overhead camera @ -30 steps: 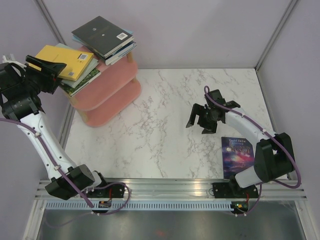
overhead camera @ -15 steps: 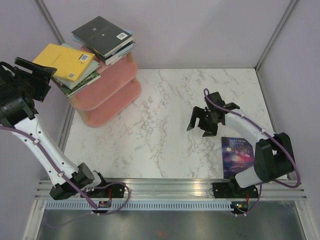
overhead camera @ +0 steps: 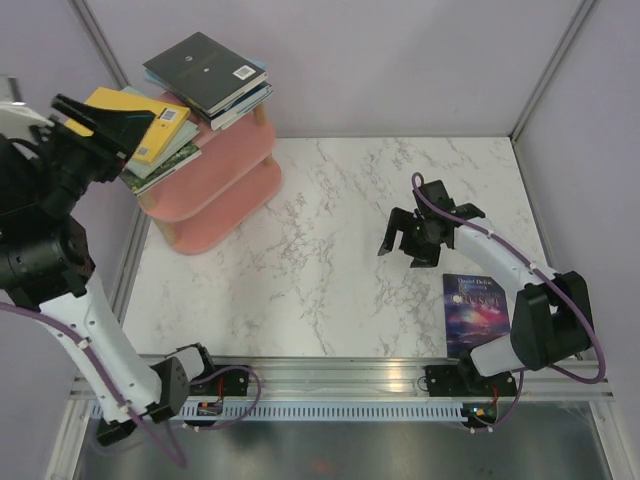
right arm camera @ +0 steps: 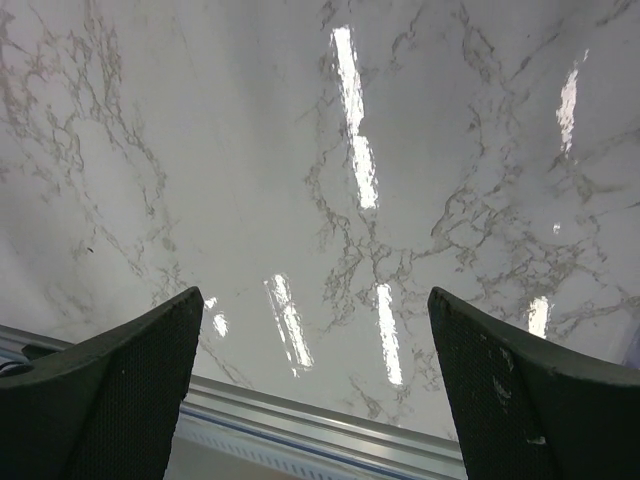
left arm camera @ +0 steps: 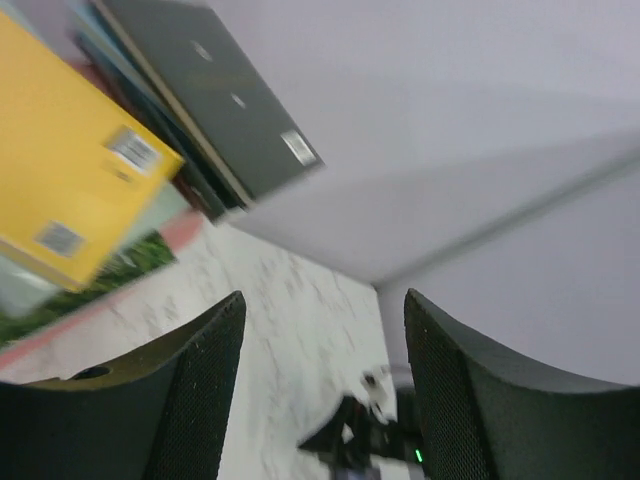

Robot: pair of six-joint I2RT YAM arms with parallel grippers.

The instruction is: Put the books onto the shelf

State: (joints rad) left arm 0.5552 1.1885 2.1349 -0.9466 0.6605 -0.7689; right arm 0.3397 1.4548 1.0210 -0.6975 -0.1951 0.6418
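Lab test cell: grey partition walls [overhead camera: 400, 60], aluminium rail [overhead camera: 340, 370], marble-look tabletop [overhead camera: 330, 260].

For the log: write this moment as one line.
left end effector: open, empty, beside shelf | right end effector: open, empty, above table | purple book: on table

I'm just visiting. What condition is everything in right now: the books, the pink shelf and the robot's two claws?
Shelf: upright, holding two stacks of books.
Yellow book: lying flat atop one stack.
Black book: lying flat atop the other stack.
Purple galaxy book: closed, flat on the table, not shelved.
Left gripper: open, empty, near the yellow book.
Right gripper: open, empty, above the table.
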